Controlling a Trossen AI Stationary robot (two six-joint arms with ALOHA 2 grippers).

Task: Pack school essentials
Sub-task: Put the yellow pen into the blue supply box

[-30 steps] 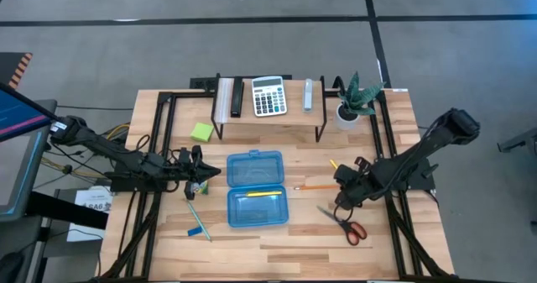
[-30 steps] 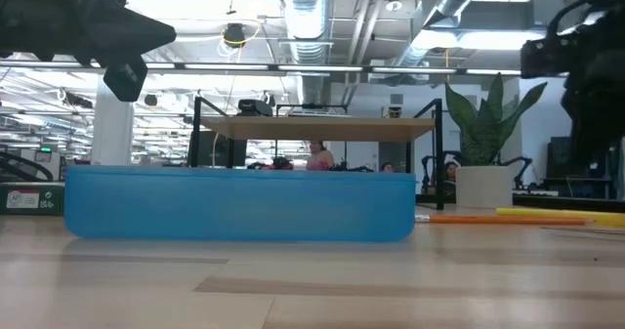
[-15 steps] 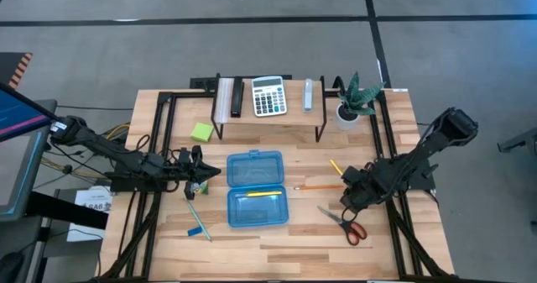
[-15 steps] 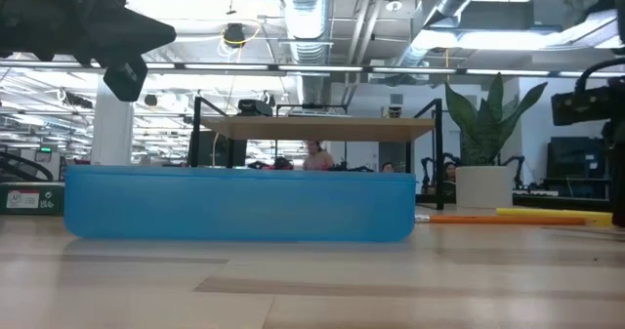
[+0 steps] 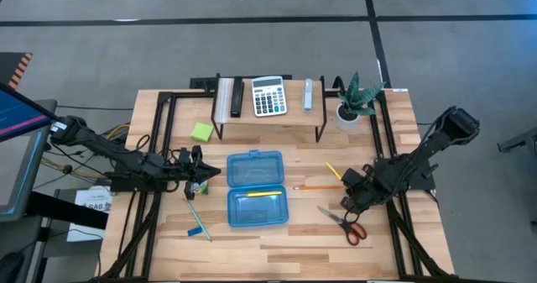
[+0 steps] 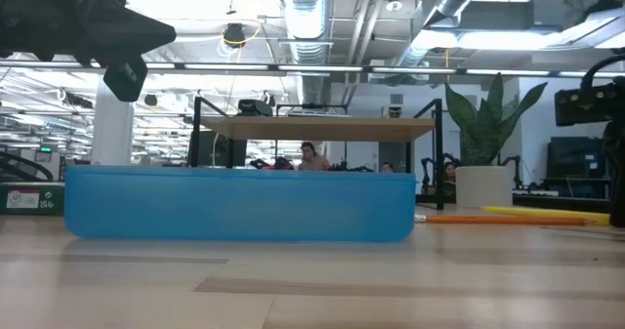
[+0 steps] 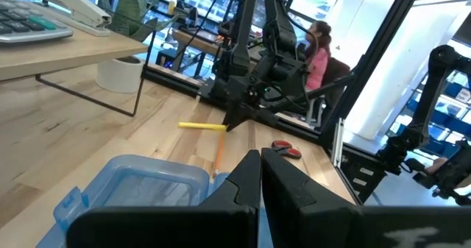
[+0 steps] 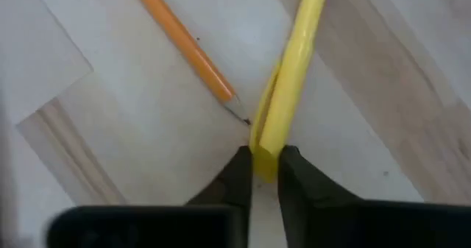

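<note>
Right gripper: jaws pinched on the very end of the yellow pencil, only a short bite of shaft between the fingers. Pencil lies low over the tabletop, pointing away from the jaws. Orange pencil lies just beside it, its tip almost touching the yellow shaft near the pinch.

High view: right gripper sits right of the open blue pencil case, red-handled scissors close by on the near side.

Left gripper: jaws clenched on nothing, parked left of the case, by the thin blue pen. Lime-green sticky-note pad is back by the shelf. One yellow item already lies in the case's near tray.

Risks, as I judge them:
- End grip, long lever. On the lift the pencil may pivot or droop in the jaws, or slip free.
- A drooping tip could drag across the wood or catch the case rim on the way over, and knock the pencil out.
- Orange pencil so close that a sideways start might nudge or roll it.
- Low carry could clip the scissors.
</note>
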